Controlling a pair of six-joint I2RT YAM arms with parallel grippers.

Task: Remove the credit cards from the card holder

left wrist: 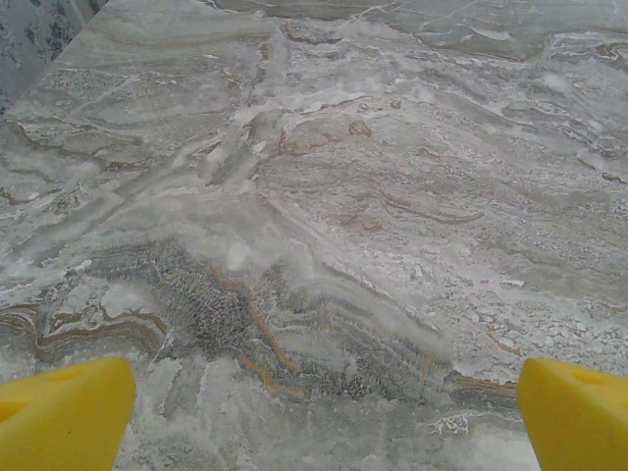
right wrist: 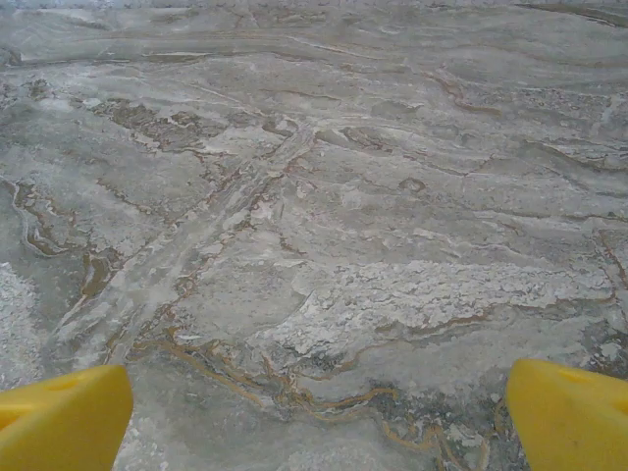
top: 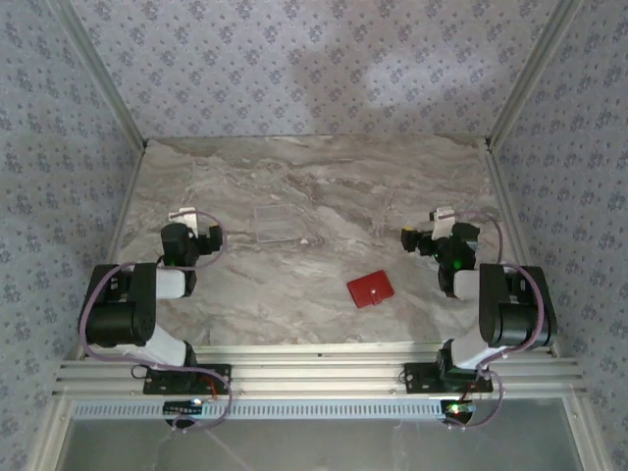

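Two robot arms sit folded at the near edge of a marble-patterned table (top: 226, 304), seen from above. The card holder (top: 369, 288), red, flat and closed, lies alone on the table at about five o'clock from the table's centre. It is near the right arm (top: 505, 304) and apart from both grippers. Its inside is hidden, so whether it holds any cards cannot be told. A clear rectangular sheet or tray (top: 276, 223) rests at about ten o'clock from centre, well apart from the holder and closer to the left arm (top: 132, 314).

In the left wrist view, the left gripper (left wrist: 324, 412) hangs over bare marble with its jaws spread wide. Its yellow fingertips (left wrist: 64, 417) sit at the lower corners at seven and five o'clock, with nothing between them. In the right wrist view, the right gripper (right wrist: 319, 417) is likewise spread wide and empty, its yellow fingertips (right wrist: 59, 417) framing veined stone. Patterned blue-grey wallpaper (top: 294, 59) lines the walls beyond twelve o'clock and on both sides.
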